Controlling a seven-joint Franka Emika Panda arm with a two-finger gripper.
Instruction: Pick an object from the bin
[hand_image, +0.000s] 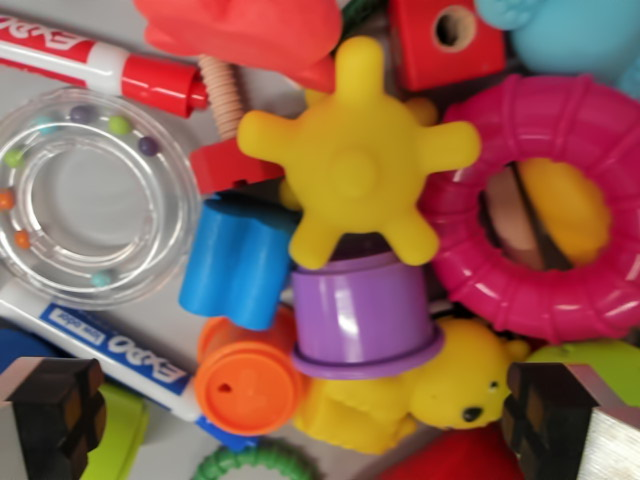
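Where toys crowd, a knobbed yellow star (355, 160) lies topmost.

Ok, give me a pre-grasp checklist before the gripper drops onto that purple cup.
1. Gripper open: ok, both fingers sit wide apart at the bottom corners.
2. Nothing held between the fingers: ok.
3. Purple cup between the fingers sideways: ok, roughly centred.
4. Cup free on top: not ok, the yellow spiky toy overlaps its upper edge.
5. Room for the fingers beside the cup: not ok, the orange cup and yellow bear press against it.
6. Height above the cup: cannot tell from this single view.
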